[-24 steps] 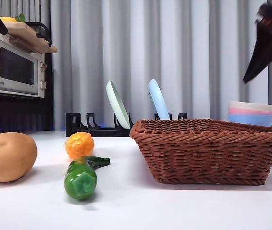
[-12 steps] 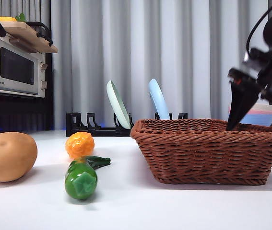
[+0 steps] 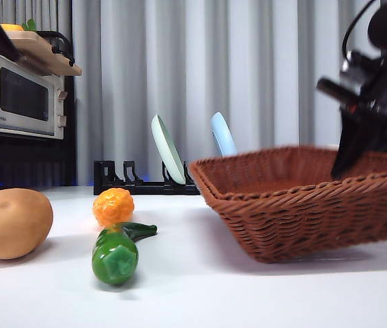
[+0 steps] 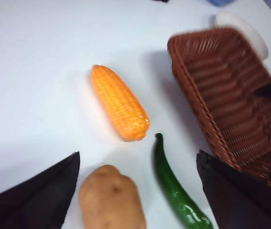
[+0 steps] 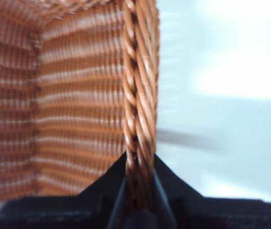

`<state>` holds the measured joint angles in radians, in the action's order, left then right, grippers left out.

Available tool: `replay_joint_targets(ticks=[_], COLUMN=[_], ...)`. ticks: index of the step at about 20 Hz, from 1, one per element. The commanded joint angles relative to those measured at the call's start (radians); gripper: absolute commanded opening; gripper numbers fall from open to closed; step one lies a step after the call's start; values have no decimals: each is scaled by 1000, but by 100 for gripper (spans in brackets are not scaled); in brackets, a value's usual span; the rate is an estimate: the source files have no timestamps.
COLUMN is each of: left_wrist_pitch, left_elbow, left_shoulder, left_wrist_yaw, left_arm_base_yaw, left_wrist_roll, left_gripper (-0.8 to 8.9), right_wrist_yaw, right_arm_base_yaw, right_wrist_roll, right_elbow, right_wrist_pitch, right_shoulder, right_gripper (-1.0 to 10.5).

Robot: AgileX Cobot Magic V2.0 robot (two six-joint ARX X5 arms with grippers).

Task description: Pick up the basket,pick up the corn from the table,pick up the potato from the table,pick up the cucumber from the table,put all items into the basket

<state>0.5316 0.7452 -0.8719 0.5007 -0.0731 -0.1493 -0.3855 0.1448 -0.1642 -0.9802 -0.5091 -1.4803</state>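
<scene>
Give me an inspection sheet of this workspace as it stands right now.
Surface: white table.
Job's things: reddish-brown woven wicker basket tilted, gripped side raised; bumpy orange corn, smooth tan potato and glossy green cucumber lie on the table outside it.
Clutter: black rack with two plates.
Grippers: right gripper shut on the basket's braided rim; left gripper open above the vegetables.
Cables: black cable on the right arm.
Surroundings: grey curtain, microwave.

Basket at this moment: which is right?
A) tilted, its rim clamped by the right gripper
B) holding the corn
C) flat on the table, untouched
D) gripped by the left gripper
A: the right gripper is shut on the braided rim of the basket, which sits tilted with its gripped side raised in the front view.
</scene>
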Motion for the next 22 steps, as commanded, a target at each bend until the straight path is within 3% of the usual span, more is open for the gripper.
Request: replay_joint_targets(ticks=[1,8,15,22], left_wrist_pitch=[-6,11,92,63], left_elbow=[49,302,556,584], left_shoulder=[-77,-476,-869,-1001], left_wrist_yaw=[-4,-238,-411,-449], left_arm_base_yaw=[-42,-240,-347,-351], left_wrist_roll=[-8,-39,-39,-38], left_gripper=[409,409,409,406], right_wrist_yaw=[-6,-5,-2,-2], right_arm_base_yaw=[0,0,0,0], right_wrist_roll=[-22,-38,-37,-37], right_elbow=[-11,-11,-11,-11], right_wrist_pitch=[2,-43,-89,-114], right_shoulder=[74,272,362,375], right_gripper=[-16,-16,-16,-16])
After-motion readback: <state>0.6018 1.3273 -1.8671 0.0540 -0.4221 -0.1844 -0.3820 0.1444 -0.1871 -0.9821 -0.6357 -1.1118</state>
